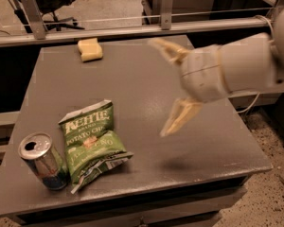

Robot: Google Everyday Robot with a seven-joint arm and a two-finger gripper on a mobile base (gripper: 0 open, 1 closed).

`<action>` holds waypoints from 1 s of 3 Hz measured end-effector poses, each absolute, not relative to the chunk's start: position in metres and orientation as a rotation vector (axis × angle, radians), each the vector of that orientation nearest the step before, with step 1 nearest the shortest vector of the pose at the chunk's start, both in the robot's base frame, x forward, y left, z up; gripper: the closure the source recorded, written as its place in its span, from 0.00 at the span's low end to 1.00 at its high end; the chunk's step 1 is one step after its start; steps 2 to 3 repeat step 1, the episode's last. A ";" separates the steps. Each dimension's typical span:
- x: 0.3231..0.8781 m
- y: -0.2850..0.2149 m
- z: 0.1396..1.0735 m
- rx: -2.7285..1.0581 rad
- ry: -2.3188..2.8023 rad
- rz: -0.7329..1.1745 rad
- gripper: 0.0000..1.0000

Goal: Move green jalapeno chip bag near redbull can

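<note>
The green jalapeno chip bag (92, 141) lies flat on the grey table (146, 89) at the front left, its white lettering facing up. The redbull can (42, 161) stands upright just to the left of the bag, touching or almost touching it, its pull-tab top showing. My gripper (162, 86) is raised above the table's middle right, well clear of the bag. Its two pale fingers (179, 117) are spread wide apart and hold nothing.
A small yellow sponge (90, 49) sits at the table's far edge. A metal rail (132, 30) runs behind the table. An office chair (52, 4) stands on the floor at the back left. The table's front edge is near the can.
</note>
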State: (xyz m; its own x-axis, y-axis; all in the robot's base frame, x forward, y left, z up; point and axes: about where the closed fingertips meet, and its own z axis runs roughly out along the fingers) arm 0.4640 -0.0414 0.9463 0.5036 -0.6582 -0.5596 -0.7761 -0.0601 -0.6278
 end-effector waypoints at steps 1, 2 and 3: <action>0.500 -0.103 0.979 -1.603 1.322 0.096 0.00; 0.500 -0.103 0.979 -1.603 1.322 0.096 0.00; 0.500 -0.103 0.979 -1.603 1.322 0.096 0.00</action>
